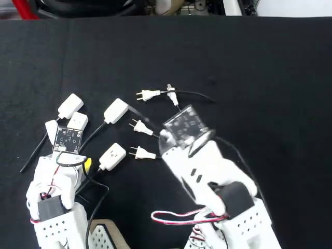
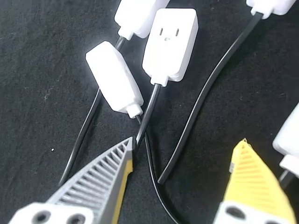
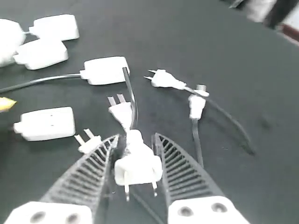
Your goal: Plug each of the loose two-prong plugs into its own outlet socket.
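Plug (image 3: pixel 138 167) clamped in right hand (image 3: pixel 136 137) | loose plugs (image 3: pixel 120 109) crowd ahead | left hand (image 2: pixel 186 144) released over socket cords (image 2: pixel 149 112)

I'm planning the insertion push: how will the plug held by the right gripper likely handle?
The plug looks small and rigid, so probably light and firm in the right gripper. Its thin black cord seems floppy and may tug it askew. Its smooth plastic might slip.
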### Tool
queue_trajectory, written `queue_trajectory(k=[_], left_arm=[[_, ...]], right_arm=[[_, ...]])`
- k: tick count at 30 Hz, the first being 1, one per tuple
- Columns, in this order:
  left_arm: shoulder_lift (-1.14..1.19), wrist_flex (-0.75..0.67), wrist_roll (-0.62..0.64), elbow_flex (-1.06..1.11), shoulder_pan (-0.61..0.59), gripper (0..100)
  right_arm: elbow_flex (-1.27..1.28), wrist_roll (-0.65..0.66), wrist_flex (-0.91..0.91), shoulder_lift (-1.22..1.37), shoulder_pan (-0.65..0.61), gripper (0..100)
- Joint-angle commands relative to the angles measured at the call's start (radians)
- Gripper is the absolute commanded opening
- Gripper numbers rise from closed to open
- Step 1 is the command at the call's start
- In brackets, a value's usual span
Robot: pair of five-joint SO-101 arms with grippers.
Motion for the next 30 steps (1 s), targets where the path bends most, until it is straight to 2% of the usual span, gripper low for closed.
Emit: queue_trajectory(k=[1, 6, 10, 13, 19, 27, 28, 30], left_arm=[[-0.005, -0.005, -0.008, 0.019, 0.016, 32], [-0.005, -0.005, -0.008, 0.019, 0.013, 32], [-0.003, -0.005, -0.008, 0.019, 0.013, 32], [-0.003, -0.005, -0.008, 0.019, 0.012, 32], [-0.003, -0.005, -0.008, 0.019, 0.012, 32], [-0.003, -0.005, -0.008, 0.019, 0.012, 32], [-0.003, -0.005, -0.008, 0.019, 0.012, 32], [-0.003, -0.005, -0.008, 0.019, 0.012, 32]], right_arm=[[0.002, -0.009, -0.041, 0.087, -0.035, 4.8], [-0.025, -0.002, -0.061, 0.306, -0.115, 5.0], [-0.117, 0.003, -0.014, 0.51, -0.124, 6.0], [-0.197, 0.052, 0.058, 0.668, -0.126, 11.8], [-0.32, 0.063, 0.124, 0.885, -0.126, 24.6], [-0.317, 0.114, 0.187, 0.849, -0.123, 24.6], [-0.317, 0.132, 0.216, 0.84, -0.127, 23.2], [-0.314, 0.204, 0.269, 0.825, -0.14, 14.2]])
